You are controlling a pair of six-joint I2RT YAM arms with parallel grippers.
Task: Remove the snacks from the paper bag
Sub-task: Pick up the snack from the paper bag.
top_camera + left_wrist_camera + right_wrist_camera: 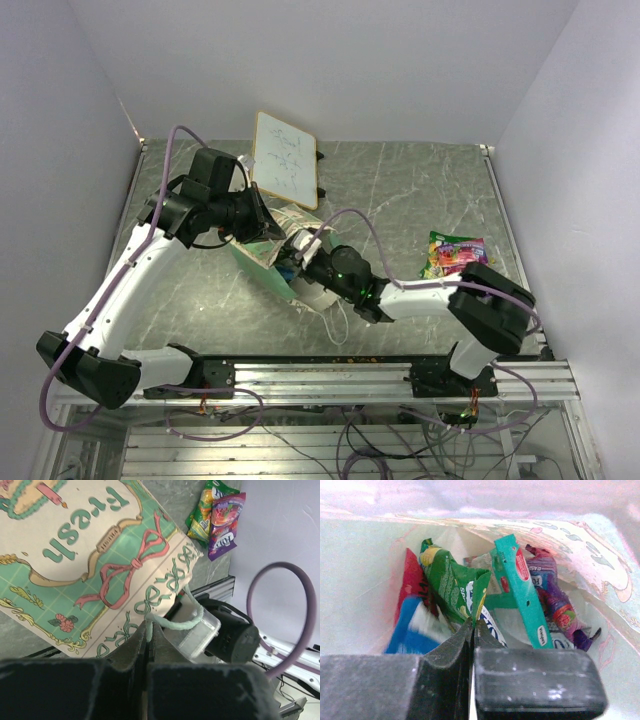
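**Unloading partly done: two snacks out, several in the bag**

Left gripper (148, 632) is pinched shut on the string handle (176, 623), holding up the paper bag (100, 555) at table centre. Right gripper (472, 626) is inside the bag, jaws closed on a corner of the green packet (450, 587). Teal packet (522, 592) and purple packet (557, 605) lie beside it. Far right, two packets (453, 253) lie out on the table (400, 190). Judged: under halfway.
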